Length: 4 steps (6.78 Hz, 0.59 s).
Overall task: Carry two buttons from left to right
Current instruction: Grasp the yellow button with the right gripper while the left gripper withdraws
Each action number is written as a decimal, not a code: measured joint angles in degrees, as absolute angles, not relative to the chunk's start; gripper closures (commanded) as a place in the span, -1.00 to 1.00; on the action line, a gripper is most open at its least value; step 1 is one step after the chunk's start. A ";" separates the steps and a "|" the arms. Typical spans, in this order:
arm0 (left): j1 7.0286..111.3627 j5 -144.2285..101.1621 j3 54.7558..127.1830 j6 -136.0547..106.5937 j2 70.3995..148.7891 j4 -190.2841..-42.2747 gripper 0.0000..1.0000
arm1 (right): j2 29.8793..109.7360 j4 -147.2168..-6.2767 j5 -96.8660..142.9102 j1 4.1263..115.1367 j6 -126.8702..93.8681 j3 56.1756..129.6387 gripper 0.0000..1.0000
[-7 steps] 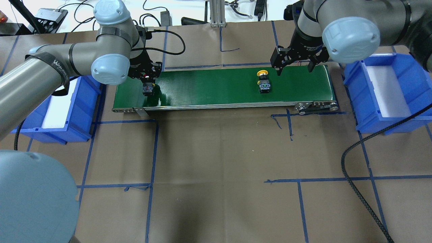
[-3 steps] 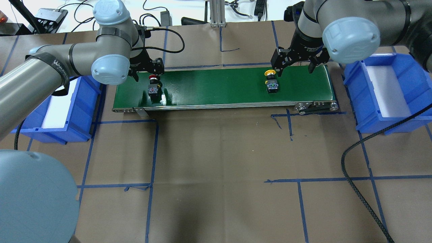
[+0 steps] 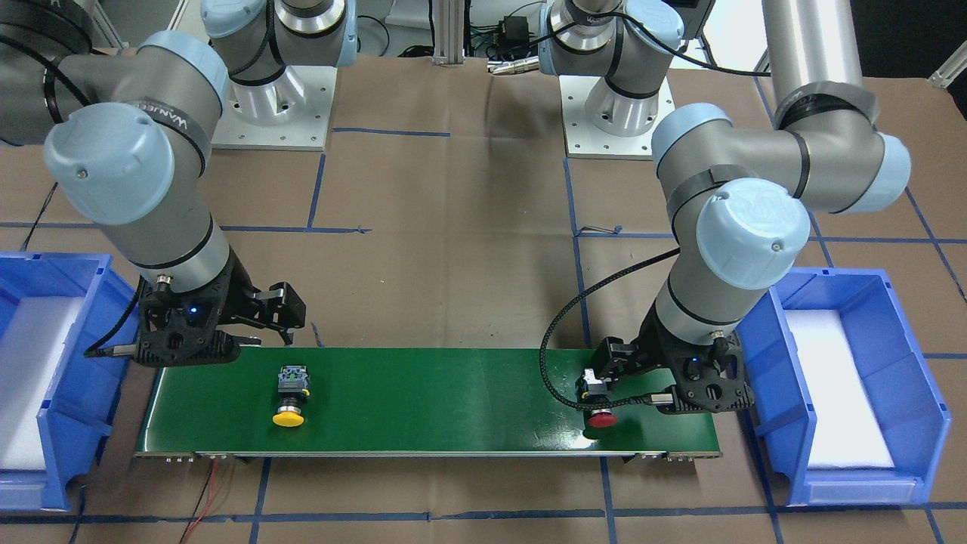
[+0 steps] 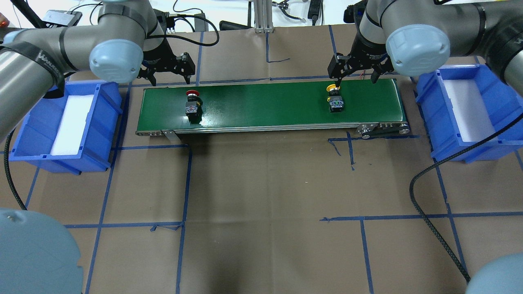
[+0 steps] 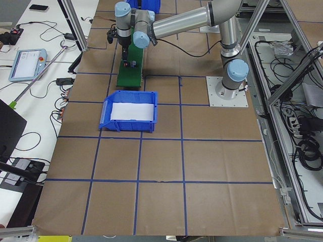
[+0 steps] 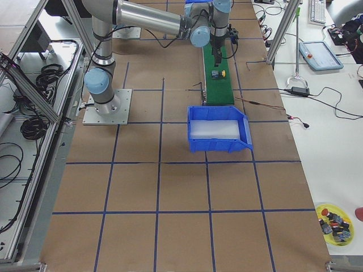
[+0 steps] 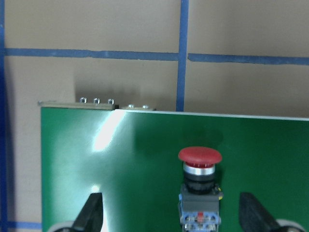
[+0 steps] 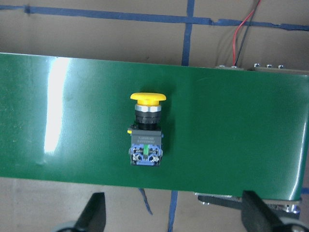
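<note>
A red-capped button lies on its side near the left end of the green conveyor belt. It also shows in the front view and the left wrist view. A yellow-capped button lies on its side near the belt's right end, and shows in the right wrist view. My left gripper is open and empty, raised behind the red button. My right gripper is open and empty, above and just behind the yellow button.
A blue bin with white lining stands left of the belt and another blue bin stands to its right. A black cable hangs over the right front of the table. A yellow dish of spare buttons sits far off.
My left gripper opened, let go of the red button and pulled straight up. Both buttons have moved right along the belt. My right gripper has barely moved.
</note>
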<state>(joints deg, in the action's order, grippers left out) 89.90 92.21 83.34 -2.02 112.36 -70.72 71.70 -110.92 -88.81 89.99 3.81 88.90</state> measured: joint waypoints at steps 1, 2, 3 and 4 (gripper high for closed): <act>89.91 92.15 80.37 -2.00 111.03 -76.40 -1.00 | 69.80 -112.14 -88.60 88.35 4.00 88.75 -1.00; 89.91 92.10 78.08 -1.96 109.81 -80.89 -1.00 | 68.30 -112.36 -86.64 87.37 3.79 88.52 -1.00; 89.87 92.08 76.78 -1.83 108.22 -84.24 -1.00 | 67.09 -112.37 -81.76 87.02 3.62 87.90 -1.00; 89.77 92.13 76.26 -1.55 106.13 -87.19 -1.00 | 66.43 -112.28 -76.60 86.96 3.58 87.59 -1.00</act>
<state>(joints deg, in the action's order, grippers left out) 89.77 92.13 76.26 -1.55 106.13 -87.19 66.43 -112.28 -76.60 86.96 3.58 87.59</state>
